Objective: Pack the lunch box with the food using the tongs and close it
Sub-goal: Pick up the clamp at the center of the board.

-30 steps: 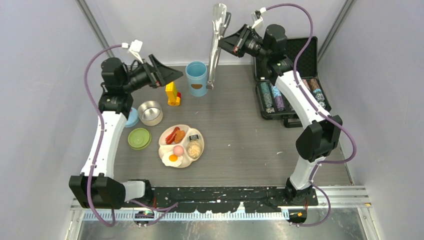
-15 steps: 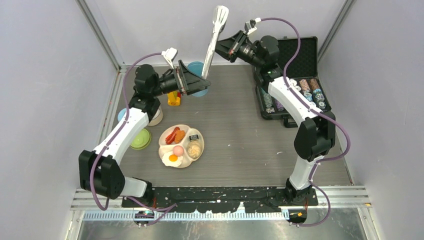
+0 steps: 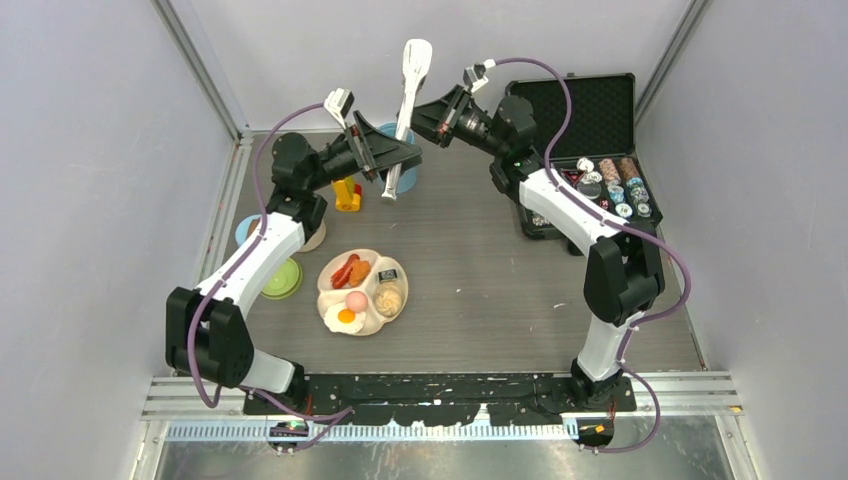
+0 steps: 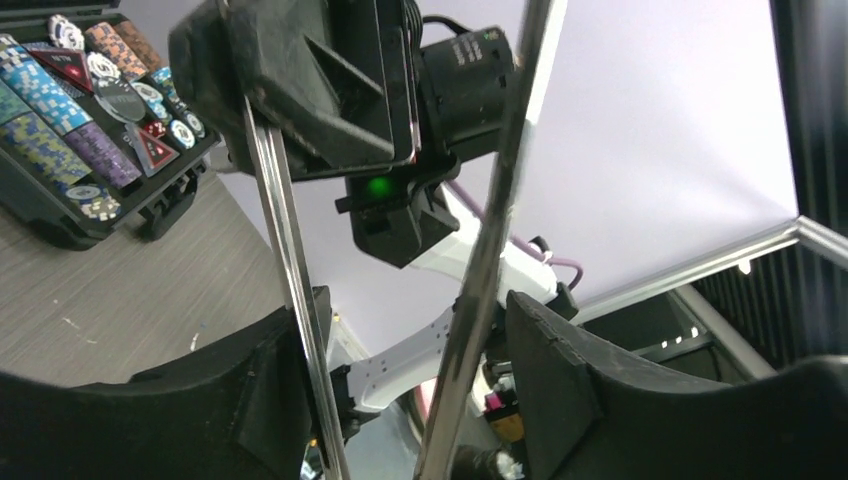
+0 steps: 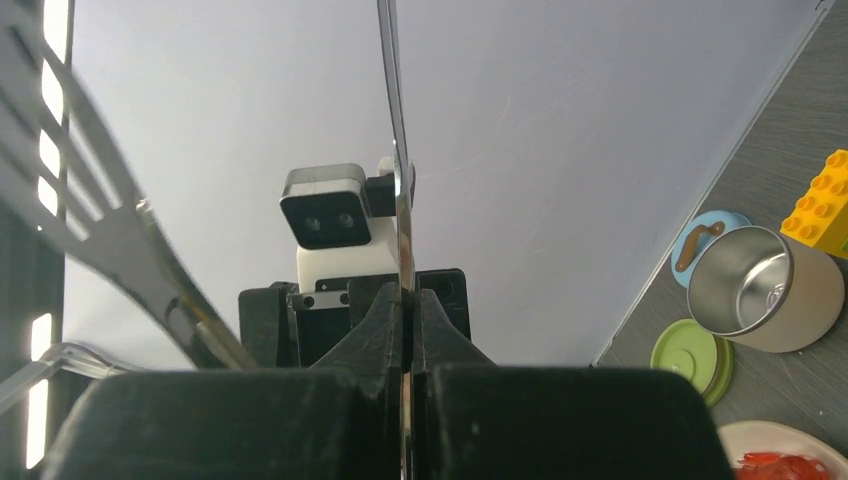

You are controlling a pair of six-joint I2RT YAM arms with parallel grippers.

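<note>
In right fingers [image 5: 378,332] — one tongs [image 3: 409,80], two prongs [image 4: 285,250]

Plenty of bare table [image 3: 480,270] for us between the plate [image 3: 371,253] and the black case [image 3: 590,105]. The back middle's crowded though: tongs [image 3: 404,110] standing upright above the blue canister [image 3: 384,129], yellow block [image 3: 346,192] just beside.

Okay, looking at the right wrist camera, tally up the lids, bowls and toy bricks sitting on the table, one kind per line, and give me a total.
Lids: 2 (blue round lid with brown handle, green round lid)
Bowls: 1 (small round steel bowl)
Toy bricks: 1 (yellow plastic toy brick)
Total: 4
</note>
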